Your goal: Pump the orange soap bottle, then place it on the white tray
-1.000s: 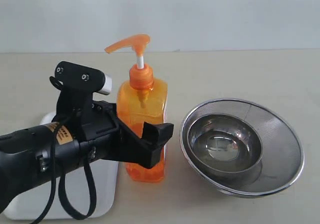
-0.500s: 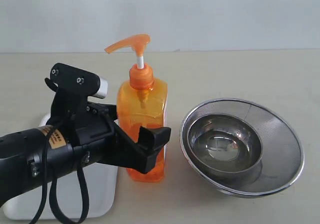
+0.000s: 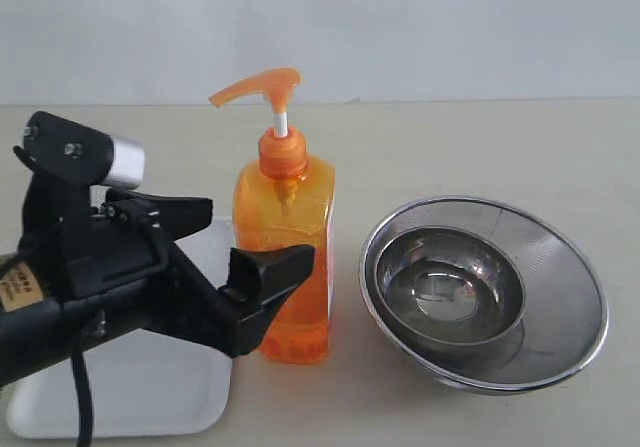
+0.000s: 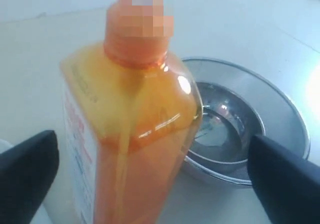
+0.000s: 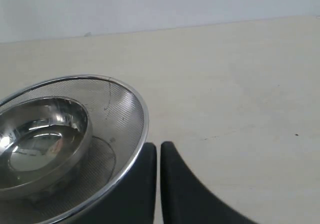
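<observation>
The orange soap bottle (image 3: 285, 257) stands upright on the table, its pump head (image 3: 255, 85) up, just right of the white tray (image 3: 130, 397). My left gripper (image 3: 250, 235) is open at the bottle's left, over the tray's right part. In the left wrist view the bottle (image 4: 135, 134) fills the space ahead of the left gripper (image 4: 155, 179), whose two black fingers stand wide apart and touch nothing. My right gripper (image 5: 158, 149) shows only in its own wrist view, shut and empty, held well above the table.
A round steel mesh bowl (image 3: 560, 297) with a smaller steel bowl (image 3: 450, 287) inside sits right of the bottle, close to it. The mesh bowl (image 5: 115, 114) also lies beside my right gripper. Bare beige tabletop stretches behind to a pale wall.
My left gripper has drawn back to the left, away from the bottle, with its jaws staying open. The bottle and bowls have not moved.
</observation>
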Available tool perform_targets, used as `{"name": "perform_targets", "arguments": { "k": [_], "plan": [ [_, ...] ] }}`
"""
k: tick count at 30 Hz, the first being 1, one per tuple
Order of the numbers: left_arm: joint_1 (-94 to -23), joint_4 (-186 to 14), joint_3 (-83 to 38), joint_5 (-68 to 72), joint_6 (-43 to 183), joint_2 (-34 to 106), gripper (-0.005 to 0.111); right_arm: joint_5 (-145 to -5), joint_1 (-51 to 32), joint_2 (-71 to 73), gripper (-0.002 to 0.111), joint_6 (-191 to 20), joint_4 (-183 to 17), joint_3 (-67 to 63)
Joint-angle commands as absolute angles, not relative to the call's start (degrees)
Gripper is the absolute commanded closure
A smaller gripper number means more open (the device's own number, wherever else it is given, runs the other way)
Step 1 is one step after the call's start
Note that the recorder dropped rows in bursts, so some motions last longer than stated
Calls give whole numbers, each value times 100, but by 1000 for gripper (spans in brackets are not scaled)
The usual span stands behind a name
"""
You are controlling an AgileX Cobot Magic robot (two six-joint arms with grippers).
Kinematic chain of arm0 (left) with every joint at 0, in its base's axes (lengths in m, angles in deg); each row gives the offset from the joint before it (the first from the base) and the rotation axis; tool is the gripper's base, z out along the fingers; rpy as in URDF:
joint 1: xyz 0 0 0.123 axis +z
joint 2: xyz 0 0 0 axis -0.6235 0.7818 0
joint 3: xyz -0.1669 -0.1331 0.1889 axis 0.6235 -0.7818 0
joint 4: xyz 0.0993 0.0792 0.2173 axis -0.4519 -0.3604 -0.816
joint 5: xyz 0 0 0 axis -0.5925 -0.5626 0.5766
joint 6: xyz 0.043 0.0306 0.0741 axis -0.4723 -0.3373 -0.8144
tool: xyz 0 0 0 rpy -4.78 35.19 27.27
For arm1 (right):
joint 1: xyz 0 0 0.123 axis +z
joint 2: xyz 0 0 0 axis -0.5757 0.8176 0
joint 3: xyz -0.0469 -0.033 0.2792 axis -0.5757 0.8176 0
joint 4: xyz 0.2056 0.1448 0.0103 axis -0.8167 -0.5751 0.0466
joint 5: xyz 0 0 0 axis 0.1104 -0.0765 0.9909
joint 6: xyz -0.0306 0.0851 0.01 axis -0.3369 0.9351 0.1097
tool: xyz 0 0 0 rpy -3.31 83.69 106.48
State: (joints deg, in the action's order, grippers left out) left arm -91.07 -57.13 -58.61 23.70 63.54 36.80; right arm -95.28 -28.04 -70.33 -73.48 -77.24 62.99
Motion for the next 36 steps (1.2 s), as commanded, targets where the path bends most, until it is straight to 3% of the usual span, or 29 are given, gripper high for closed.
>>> {"name": "perform_targets", "arguments": {
  "k": [1, 10, 17, 21, 27, 36],
  "plan": [
    [-9126, -5799, -6107, 2283, 6404, 3114, 12, -9501, -2829, -7061, 108, -7355, -7698, 6295],
    [-9126, -5799, -6547, 2270, 6404, 2592, 12, -8786, -2829, -7061, 108, -7367, -7296, 6295],
    [-9126, -5728, -6603, 2270, 6404, 2592, 12, -5899, -2829, -7061, 108, -5666, -9247, 6295],
    [-9126, -5727, -6603, 2270, 6444, 2592, 12, -5304, -2829, -7061, 108, -5097, -7786, 6062],
    [-9126, -5727, -6603, 2270, 6444, 2592, 12, -5007, -2829, -6407, 108, -2304, -4937, 4989],
    [-9126, -5727, -6603, 2292, 6445, 2592, 12, -2559, -2829, -3458, 108, 141, -1394, 3038]
  ]
}}
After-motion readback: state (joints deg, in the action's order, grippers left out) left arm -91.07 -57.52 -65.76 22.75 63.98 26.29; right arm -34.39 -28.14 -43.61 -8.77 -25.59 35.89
